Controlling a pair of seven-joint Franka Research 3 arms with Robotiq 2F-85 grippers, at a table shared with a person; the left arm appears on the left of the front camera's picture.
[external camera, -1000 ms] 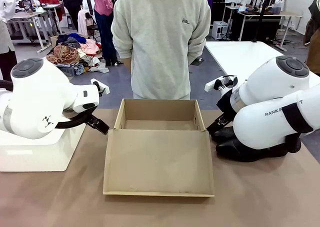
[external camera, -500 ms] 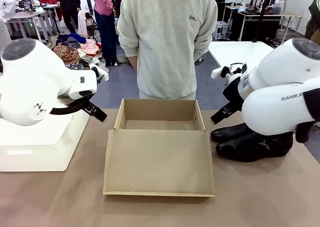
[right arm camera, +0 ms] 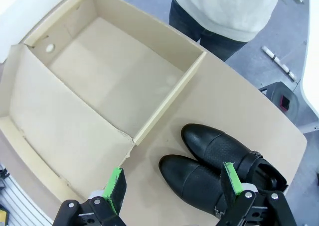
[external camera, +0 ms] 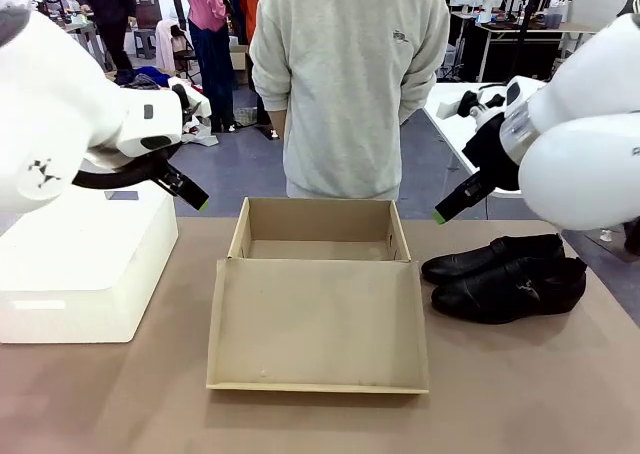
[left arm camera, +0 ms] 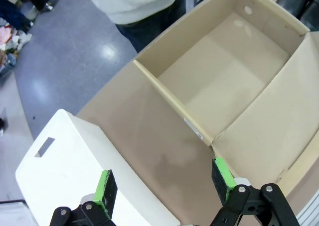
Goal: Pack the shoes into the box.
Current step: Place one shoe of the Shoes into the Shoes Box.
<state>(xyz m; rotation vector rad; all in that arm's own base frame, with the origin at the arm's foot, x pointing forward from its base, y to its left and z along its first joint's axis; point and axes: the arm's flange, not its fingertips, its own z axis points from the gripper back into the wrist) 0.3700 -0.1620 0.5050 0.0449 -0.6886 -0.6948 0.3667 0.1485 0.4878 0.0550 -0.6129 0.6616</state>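
Front view: left gripper (left arm camera: 163, 182) and right gripper (right arm camera: 174, 181) spread, shoes (external camera: 505, 279) lying beside the box (external camera: 318, 324).

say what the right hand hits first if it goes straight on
Probably the toe of the nearer glossy black leather shoe, lying between the fingertips of the open right hand; depth is unclear.
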